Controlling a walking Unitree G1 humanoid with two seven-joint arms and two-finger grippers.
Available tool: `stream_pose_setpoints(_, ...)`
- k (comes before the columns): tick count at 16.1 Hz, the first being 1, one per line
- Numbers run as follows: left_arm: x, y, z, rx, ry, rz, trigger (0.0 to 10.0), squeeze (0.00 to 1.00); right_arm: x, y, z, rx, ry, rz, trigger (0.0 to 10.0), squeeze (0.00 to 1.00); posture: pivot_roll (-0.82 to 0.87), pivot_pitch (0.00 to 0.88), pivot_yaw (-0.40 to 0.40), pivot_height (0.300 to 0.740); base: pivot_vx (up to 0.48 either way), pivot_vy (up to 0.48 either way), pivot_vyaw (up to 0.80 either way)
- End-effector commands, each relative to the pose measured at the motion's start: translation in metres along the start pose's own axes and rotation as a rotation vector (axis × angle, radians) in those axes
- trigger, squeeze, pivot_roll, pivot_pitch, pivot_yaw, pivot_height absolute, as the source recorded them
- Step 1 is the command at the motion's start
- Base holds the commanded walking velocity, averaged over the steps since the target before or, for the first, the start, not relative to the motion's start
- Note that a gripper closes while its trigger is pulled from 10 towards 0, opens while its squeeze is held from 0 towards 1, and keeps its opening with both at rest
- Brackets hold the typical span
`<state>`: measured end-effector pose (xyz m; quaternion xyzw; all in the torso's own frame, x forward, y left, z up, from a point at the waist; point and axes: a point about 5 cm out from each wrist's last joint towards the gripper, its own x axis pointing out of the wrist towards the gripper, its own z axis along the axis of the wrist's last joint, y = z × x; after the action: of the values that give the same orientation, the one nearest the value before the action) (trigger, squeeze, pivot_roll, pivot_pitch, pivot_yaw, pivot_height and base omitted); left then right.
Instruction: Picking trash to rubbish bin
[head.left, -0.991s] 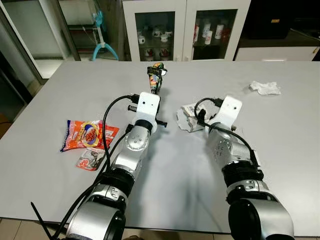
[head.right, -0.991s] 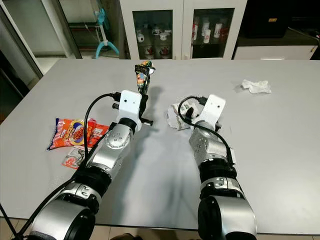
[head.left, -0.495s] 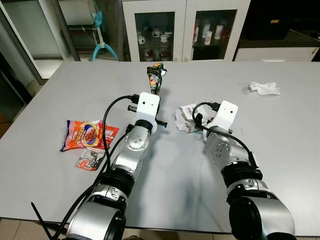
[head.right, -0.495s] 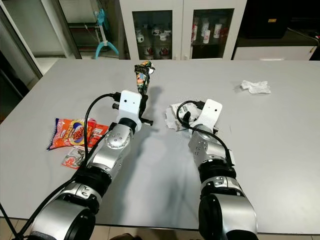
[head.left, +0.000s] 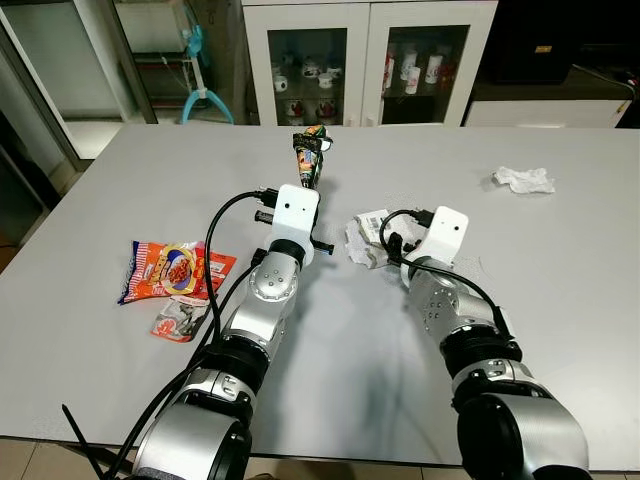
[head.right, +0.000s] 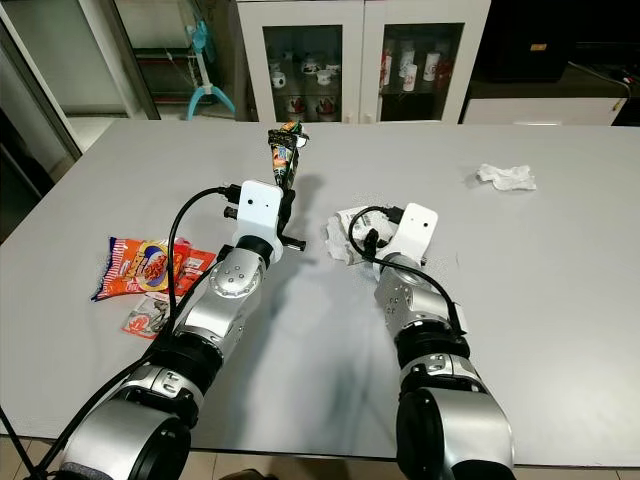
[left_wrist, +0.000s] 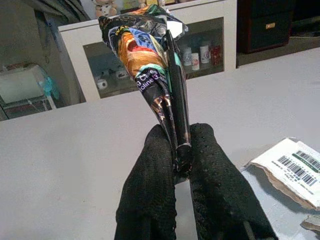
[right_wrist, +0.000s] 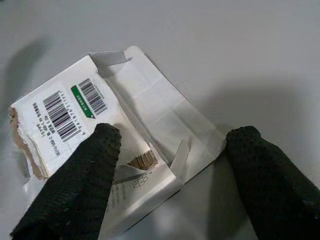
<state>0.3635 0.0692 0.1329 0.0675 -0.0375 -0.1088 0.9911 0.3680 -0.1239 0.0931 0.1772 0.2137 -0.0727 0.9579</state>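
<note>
Grey table top (head.left: 560, 330) carries all the items but the wrapper held in the left gripper. Nearest on the left lies a small red-and-white sachet (head.left: 180, 321), touching the near edge of an orange snack packet (head.left: 176, 268) just beyond it; both lie flat, left of the left arm.

Right gripper (right_wrist: 170, 180) sits over a torn white cardboard box (right_wrist: 115, 150), which lies flattened on the table near the centre, just right of the left arm's wrist. Its fingers (right_wrist: 75, 190) are spread wide, one resting on the barcoded flap and the other over the table at the box's other edge; the box is not gripped. In the left eye view the same box (head.left: 365, 232) shows just ahead of the right wrist.

Left gripper (left_wrist: 181, 160) is raised beyond that, its two fingers pressed together on the narrow end of a dark, multicoloured cone wrapper (left_wrist: 150, 65), which stands upright above the table. The wrapper (head.left: 309, 157) appears left of centre, toward the far side.

Far right, well apart from both arms, lies a crumpled white tissue (head.left: 524, 179). Beyond the table stands a white glass-fronted cabinet (head.left: 370, 60).
</note>
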Motion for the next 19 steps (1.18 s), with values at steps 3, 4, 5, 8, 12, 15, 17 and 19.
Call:
stream_pose_setpoints(3, -0.0004, 0.0035, -0.002, -0.014, 0.015, 0.02, 10.0, 0.0, -0.0002, -0.0041, -0.0129, 0.013, 0.05, -0.003, 0.0, 0.0, 0.0, 0.0, 0.035, 0.74, 0.0, 0.0, 0.0)
stream_pose_setpoints(4, -0.0004, 0.0034, -0.0021, -0.014, 0.015, 0.019, 10.0, 0.0, -0.0002, -0.0043, -0.013, 0.014, 0.051, -0.003, 0.0, 0.0, 0.0, 0.0, 0.035, 0.74, 0.0, 0.0, 0.0)
stream_pose_setpoints(5, -0.0002, 0.0029, -0.002, -0.014, 0.018, 0.019, 10.0, 0.0, -0.0002, -0.005, -0.0132, 0.018, 0.051, -0.002, 0.0, 0.0, 0.0, 0.0, 0.034, 0.74, 0.0, 0.0, 0.0)
stream_pose_setpoints(8, -0.0002, 0.0028, -0.0024, -0.015, 0.021, 0.022, 10.0, 0.0, -0.0008, -0.0046, -0.0146, 0.028, 0.049, 0.007, 0.0, 0.0, 0.0, 0.0, 0.033, 0.74, 0.0, 0.0, 0.0)
stream_pose_setpoints(12, -0.0001, 0.0035, -0.0029, -0.014, 0.026, 0.024, 10.0, 0.0, -0.0011, -0.0036, -0.0152, 0.036, 0.045, 0.012, 0.0, 0.0, 0.0, 0.0, 0.034, 0.74, 0.0, 0.0, 0.0)
stream_pose_setpoints(15, 0.0001, 0.004, -0.0031, -0.013, 0.029, 0.025, 10.0, 0.0, -0.0015, -0.0041, -0.0155, 0.046, 0.041, 0.014, 0.0, 0.0, 0.0, 0.0, 0.035, 0.74, 0.0, 0.0, 0.0)
stream_pose_setpoints(17, 0.0002, 0.0043, -0.0031, -0.012, 0.03, 0.027, 10.0, 0.0, -0.002, -0.0022, -0.0138, 0.057, 0.028, 0.027, 0.0, 0.0, 0.0, 0.0, 0.037, 0.74, 0.0, 0.0, 0.0)
stream_pose_setpoints(19, 0.0004, 0.0052, -0.0031, -0.01, 0.031, 0.03, 10.0, 0.0, -0.0026, 0.0014, -0.0116, 0.069, 0.012, 0.045, 0.0, 0.0, 0.0, 0.0, 0.041, 0.74, 0.0, 0.0, 0.0)
